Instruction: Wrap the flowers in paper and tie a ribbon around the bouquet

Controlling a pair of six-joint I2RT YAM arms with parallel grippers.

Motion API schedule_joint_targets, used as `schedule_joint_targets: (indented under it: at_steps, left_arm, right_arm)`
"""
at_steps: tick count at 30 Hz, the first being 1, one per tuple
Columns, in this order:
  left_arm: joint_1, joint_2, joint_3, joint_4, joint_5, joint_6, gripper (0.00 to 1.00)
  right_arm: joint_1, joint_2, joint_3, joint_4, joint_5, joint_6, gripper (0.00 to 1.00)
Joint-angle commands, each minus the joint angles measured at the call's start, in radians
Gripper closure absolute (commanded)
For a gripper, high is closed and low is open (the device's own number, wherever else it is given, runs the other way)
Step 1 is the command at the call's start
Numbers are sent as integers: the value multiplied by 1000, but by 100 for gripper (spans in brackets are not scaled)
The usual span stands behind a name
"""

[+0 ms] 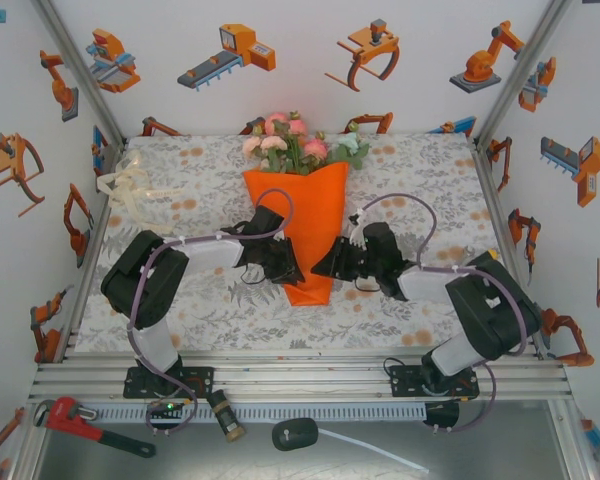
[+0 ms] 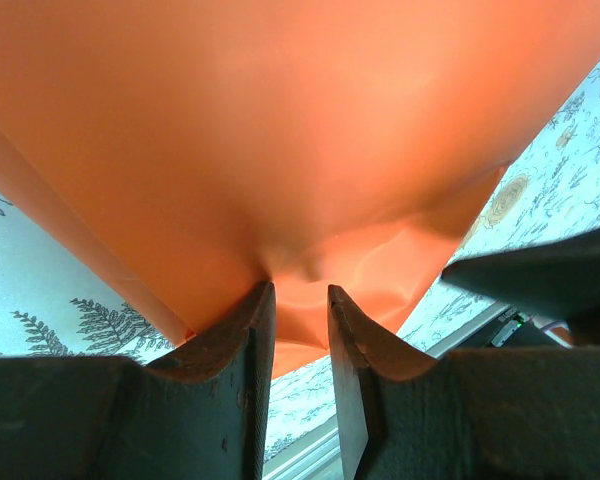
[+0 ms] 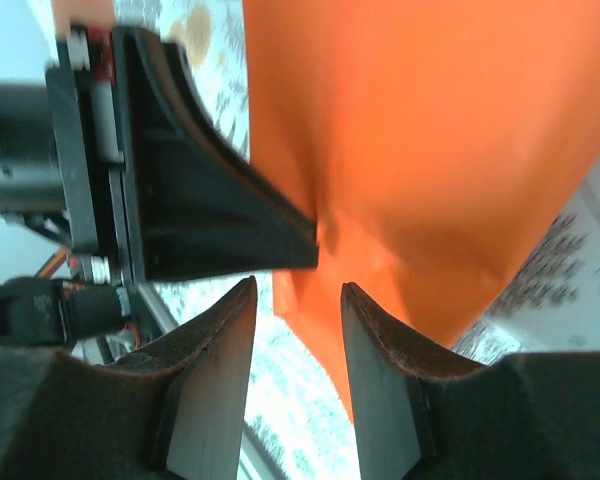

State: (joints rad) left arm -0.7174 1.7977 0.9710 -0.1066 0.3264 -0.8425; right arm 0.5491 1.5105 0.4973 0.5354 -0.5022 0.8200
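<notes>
The bouquet (image 1: 302, 215) lies at the centre of the top view, its flowers (image 1: 290, 142) toward the upper edge; the ribbon (image 1: 130, 188) lies well apart at the upper left. The left gripper (image 2: 300, 298) pinches a puckered fold of the paper (image 2: 300, 130). The right gripper (image 3: 296, 300) has its jaws a little apart at the narrow end; if they press it, I cannot tell.

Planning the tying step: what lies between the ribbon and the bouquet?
Bare patterned tablecloth lies between the ribbon and the bouquet, shown in the top external view.
</notes>
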Motion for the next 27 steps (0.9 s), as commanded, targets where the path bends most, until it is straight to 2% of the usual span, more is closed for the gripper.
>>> schedule_joint_targets:
  at_steps: [1,7,16,27]
  left_arm:
    - [-3,6,-36,-66,-47,17,68]
    - [0,12,-41,-64,-51,29,69]
    - [0,-9,-56,-55,-59,29,69]
    - [4,-18,-60,-52,-57,38,69]
  right_arm:
    - [23,-25,-67,-4,3,63,61]
    - [4,36,-49,-14,43,74,60]
    - [-123,135,77,14,77,73,59]
    - [-251,328,269,69,58,40,58]
